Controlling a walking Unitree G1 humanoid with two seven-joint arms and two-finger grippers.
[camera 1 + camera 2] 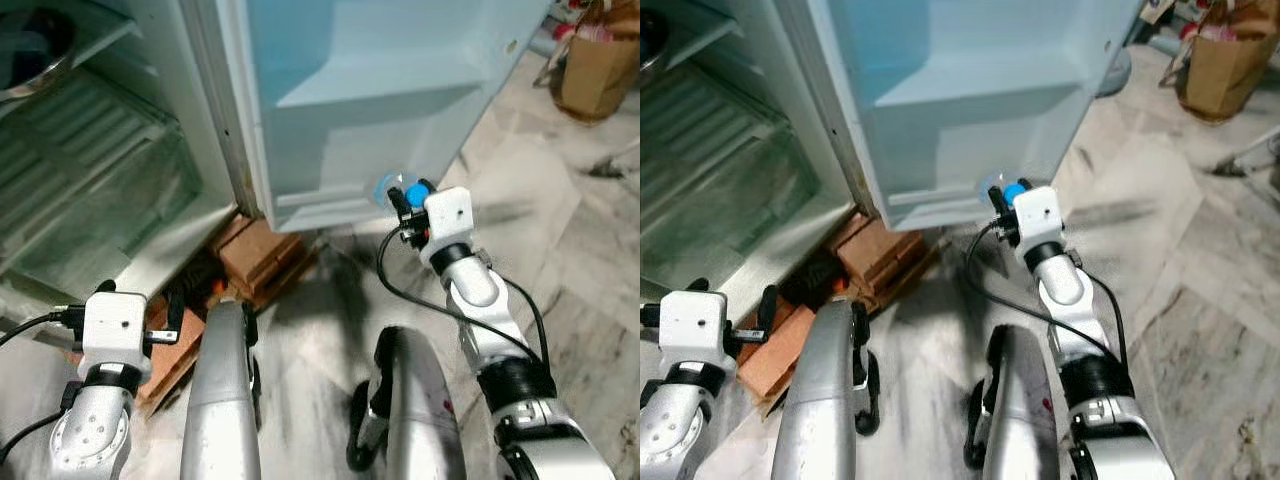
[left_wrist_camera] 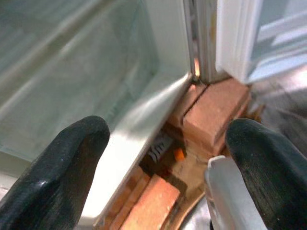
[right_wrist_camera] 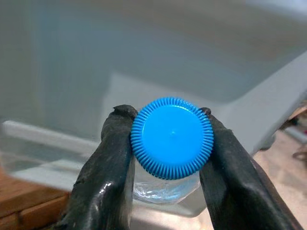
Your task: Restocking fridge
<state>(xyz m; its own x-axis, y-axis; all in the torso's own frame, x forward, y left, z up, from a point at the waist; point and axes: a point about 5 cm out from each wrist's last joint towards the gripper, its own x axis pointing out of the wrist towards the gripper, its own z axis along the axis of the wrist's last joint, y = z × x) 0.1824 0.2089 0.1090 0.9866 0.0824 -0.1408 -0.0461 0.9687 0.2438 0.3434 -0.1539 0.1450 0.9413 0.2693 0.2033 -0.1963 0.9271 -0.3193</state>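
My right gripper (image 1: 408, 200) is shut on a clear plastic bottle with a blue cap (image 3: 171, 138), pinched at the neck between both black fingers (image 3: 108, 167). It holds the bottle (image 1: 390, 188) just in front of the lowest shelf of the open fridge door (image 1: 370, 120). The fridge's inside (image 1: 90, 170), with glass shelves and a clear drawer, lies to the left. My left gripper (image 2: 168, 163) is open and low, near the fridge's bottom front edge (image 2: 139, 120) and the bricks (image 2: 216, 110).
Red bricks (image 1: 260, 255) prop up the fridge at its base corner. A metal bowl (image 1: 30, 50) sits on an upper fridge shelf at far left. A brown paper bag (image 1: 600, 65) stands on the marble floor at the back right.
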